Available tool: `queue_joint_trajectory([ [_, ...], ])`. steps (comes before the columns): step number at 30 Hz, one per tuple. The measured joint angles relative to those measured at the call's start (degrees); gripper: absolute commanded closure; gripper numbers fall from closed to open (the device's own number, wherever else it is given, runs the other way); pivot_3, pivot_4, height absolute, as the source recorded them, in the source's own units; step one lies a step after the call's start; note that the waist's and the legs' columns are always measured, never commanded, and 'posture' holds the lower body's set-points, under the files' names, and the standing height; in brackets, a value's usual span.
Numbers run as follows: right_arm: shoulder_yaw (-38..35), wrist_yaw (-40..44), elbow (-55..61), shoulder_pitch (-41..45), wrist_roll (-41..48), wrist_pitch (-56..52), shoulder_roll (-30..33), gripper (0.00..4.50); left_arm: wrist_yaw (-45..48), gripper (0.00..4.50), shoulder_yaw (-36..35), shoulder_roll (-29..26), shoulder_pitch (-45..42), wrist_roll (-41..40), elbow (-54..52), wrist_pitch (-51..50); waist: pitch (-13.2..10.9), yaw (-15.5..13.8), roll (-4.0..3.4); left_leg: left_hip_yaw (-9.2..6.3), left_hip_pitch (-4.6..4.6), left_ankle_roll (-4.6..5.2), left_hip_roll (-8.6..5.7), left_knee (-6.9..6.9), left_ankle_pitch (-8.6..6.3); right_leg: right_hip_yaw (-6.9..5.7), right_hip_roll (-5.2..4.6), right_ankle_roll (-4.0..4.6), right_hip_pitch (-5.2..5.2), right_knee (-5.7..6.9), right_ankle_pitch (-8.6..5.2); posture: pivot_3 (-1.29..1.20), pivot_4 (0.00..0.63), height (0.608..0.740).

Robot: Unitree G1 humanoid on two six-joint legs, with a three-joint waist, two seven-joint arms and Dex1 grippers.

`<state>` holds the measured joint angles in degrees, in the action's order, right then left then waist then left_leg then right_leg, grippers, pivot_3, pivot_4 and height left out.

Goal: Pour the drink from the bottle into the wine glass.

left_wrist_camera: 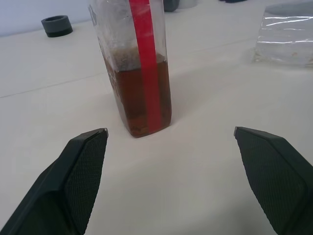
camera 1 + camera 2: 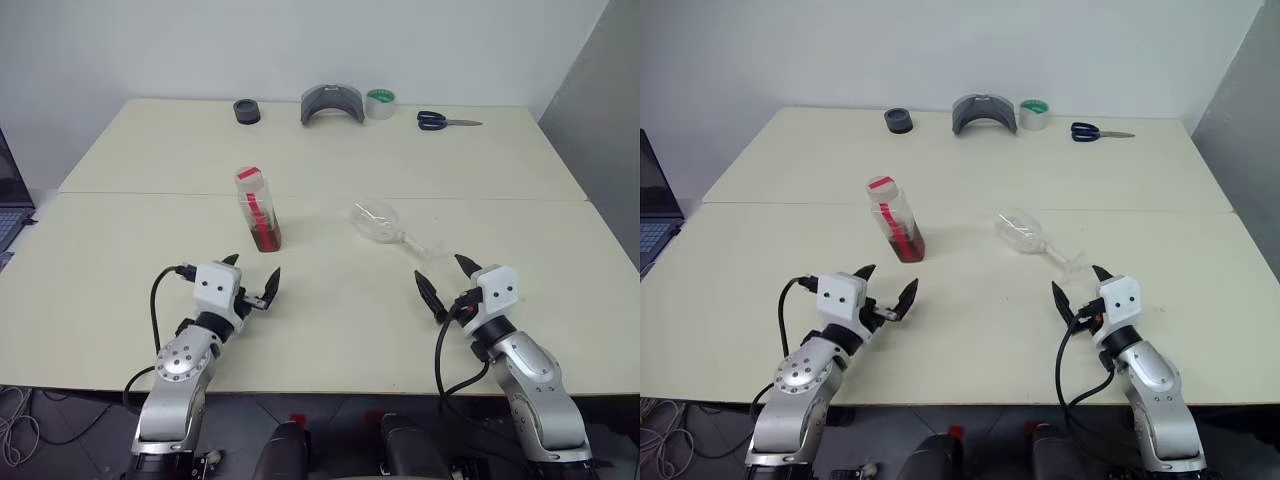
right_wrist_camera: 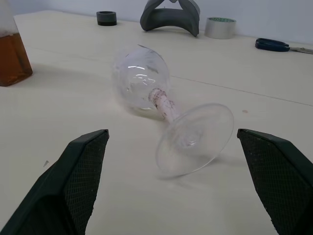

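Observation:
The bottle [image 2: 256, 208] stands upright on the cream table [image 2: 330, 320], clear plastic with a red strip and a red-and-white band at its neck. Reddish-brown drink [image 1: 139, 98] fills its lower part. My left gripper [image 2: 252, 280] hovers open a short way in front of it, nothing between the fingers. The wine glass [image 2: 385, 224] lies on its side to the right, bowl toward the far side, round foot [image 3: 194, 139] toward me. My right gripper [image 2: 450, 277] is open just before that foot, not touching it.
Along the table's far edge sit a black ring [image 2: 246, 111], a grey curved object [image 2: 332, 103], a tape roll [image 2: 380, 103] and blue-handled scissors [image 2: 446, 121]. A laptop [image 2: 10, 205] shows at the left edge. A seam [image 2: 150, 193] crosses the table behind the bottle.

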<state>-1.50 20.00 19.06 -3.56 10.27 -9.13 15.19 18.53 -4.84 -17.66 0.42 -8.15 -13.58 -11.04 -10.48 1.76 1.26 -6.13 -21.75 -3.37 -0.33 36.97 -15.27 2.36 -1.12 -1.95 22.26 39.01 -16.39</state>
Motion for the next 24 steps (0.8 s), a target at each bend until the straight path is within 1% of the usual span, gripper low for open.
queue_joint_trajectory([
  [24,0.4,-0.2,0.0,-0.1,0.0,0.0,-0.3,0.0,-0.3,0.05,0.5,-0.5,-1.2,1.6,0.3,-1.9,0.0,0.0,0.0,0.0,0.0,0.0,0.0,0.0,0.0,0.0,0.0,0.0,0.0,0.0,0.0,0.0,0.15,0.74],
])
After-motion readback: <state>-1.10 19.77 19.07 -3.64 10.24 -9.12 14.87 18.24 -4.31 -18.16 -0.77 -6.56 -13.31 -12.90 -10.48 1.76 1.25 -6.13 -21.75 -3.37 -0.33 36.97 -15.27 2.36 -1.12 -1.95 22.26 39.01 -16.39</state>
